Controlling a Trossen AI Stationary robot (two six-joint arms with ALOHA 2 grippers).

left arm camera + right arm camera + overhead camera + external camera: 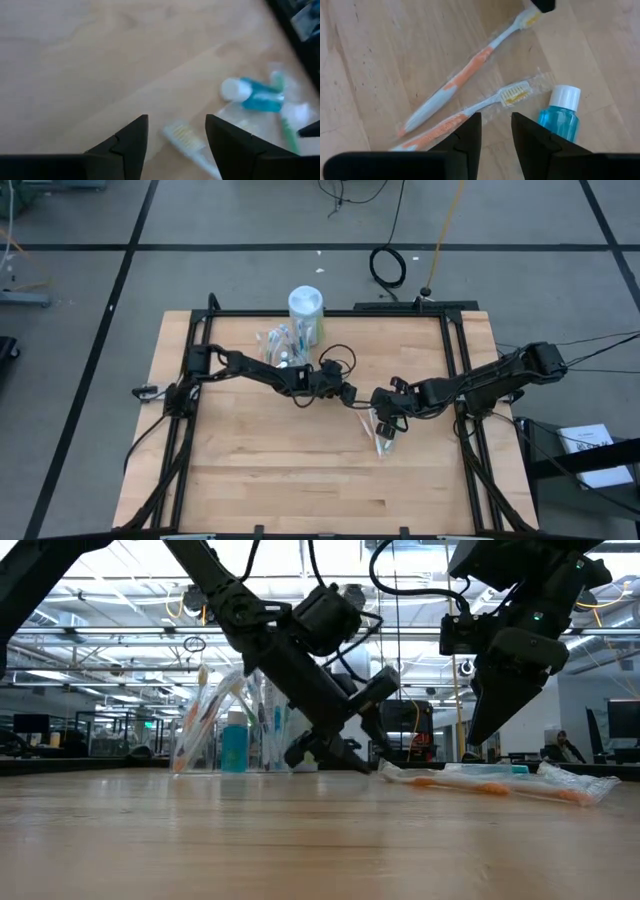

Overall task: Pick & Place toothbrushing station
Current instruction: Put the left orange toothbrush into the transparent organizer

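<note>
The step in hand looked like a pick. The left gripper hung low with its jaws spread, straddling the bristle head of a wrapped toothbrush near the table's middle. The right gripper hovered just beside it over a second toothbrush and a small teal bottle, its fingers partly open and gripping nothing.

The next move likely called for a short descent and a squeeze across the thin neck — the wrapper could slip. Both brushes lay flat, long axes roughly parallel. The clear cup, holding more brushes, stood beside the white-capped canister near the far edge.
</note>
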